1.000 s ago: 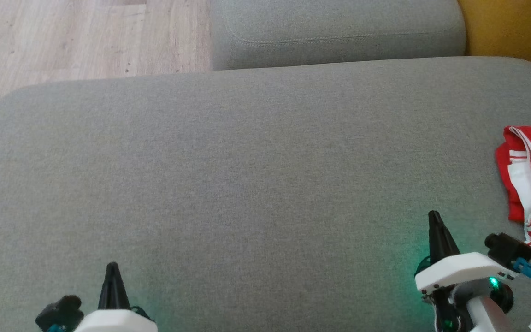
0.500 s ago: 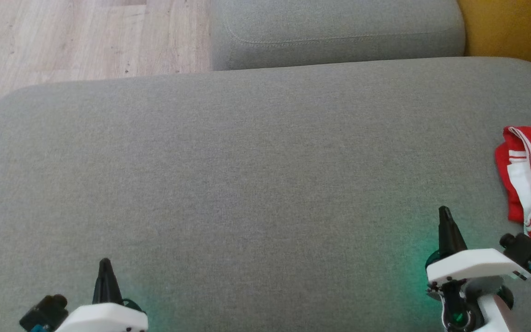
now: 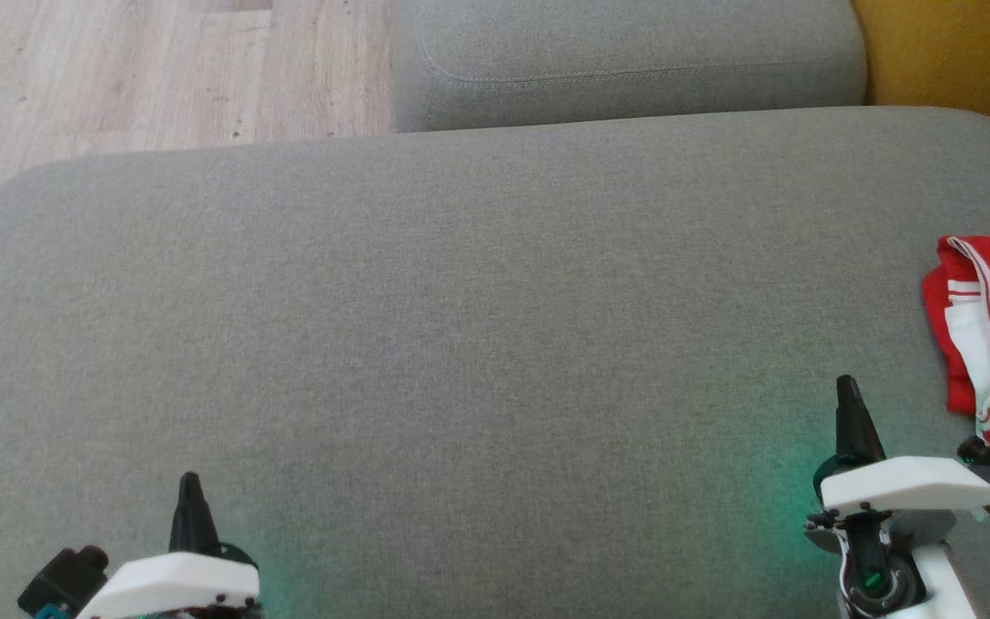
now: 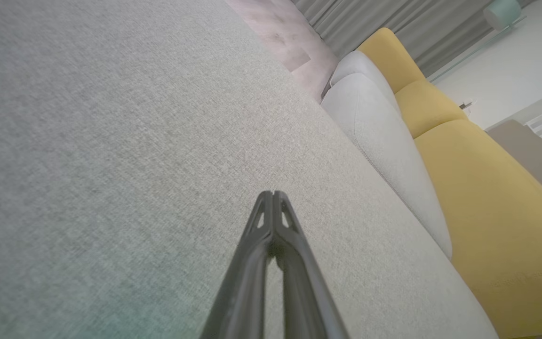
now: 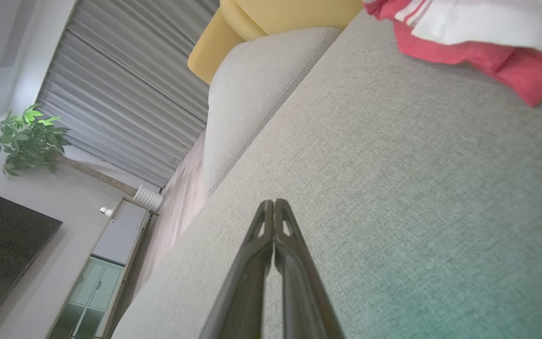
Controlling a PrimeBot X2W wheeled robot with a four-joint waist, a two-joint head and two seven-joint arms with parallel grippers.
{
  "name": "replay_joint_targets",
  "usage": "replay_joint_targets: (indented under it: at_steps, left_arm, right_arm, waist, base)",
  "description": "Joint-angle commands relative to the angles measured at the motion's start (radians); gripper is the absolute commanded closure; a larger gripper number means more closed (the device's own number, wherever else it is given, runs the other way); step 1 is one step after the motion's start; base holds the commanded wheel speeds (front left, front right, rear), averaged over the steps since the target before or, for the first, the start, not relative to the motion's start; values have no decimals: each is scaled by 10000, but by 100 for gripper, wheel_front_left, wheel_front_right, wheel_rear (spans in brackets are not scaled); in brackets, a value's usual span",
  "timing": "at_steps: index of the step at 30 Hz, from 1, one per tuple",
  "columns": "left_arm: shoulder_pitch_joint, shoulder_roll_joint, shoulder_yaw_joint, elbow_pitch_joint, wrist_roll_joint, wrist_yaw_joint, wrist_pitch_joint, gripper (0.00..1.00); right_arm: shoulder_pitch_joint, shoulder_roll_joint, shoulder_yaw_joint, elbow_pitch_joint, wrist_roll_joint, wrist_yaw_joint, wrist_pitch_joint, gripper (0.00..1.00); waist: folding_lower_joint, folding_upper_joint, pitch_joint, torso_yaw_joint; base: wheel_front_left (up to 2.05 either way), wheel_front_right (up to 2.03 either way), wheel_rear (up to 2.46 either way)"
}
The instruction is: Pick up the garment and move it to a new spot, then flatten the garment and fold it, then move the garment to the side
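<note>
The garment [image 3: 989, 335] is red with white stripes and lies bunched at the right edge of the grey cushion [image 3: 478, 344]; in the right wrist view the garment [image 5: 478, 33] fills the upper right corner. My right gripper [image 3: 845, 387] is shut and empty, hovering over the cushion to the left of the garment and a little nearer me, apart from it; its tips [image 5: 274, 203] meet. My left gripper [image 3: 189, 481] is shut and empty at the lower left, far from the garment, tips together [image 4: 272, 194].
A second grey cushion [image 3: 624, 60] sits behind the big one, with a yellow seat [image 3: 959, 52] at the far right. Wooden floor [image 3: 143, 69] lies beyond the cushion's far left edge. A plant [image 5: 28, 139], grey curtains and a dark screen show in the right wrist view.
My right gripper has slid to the right, toward the garment, and slightly forward. My left gripper has drifted a little to the left. The garment has stayed put.
</note>
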Motion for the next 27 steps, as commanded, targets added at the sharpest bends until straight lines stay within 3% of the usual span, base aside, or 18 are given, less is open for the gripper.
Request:
replay_joint_targets:
  at_steps: [1,27]
  left_arm:
    - [-520,32,307,-374,-269,-80,69,100]
    - [-722,43,742,-828,-3105,-441,834,100]
  right_arm:
    - [-222,-33,21,-432,289,18,81,100]
    - [-33,-37,-418,-1304,3139,25,834,100]
  waist:
    - [0,0,-1,-1]
    - [0,0,-25,-15]
  base:
    - [0,0,0]
    - [0,0,0]
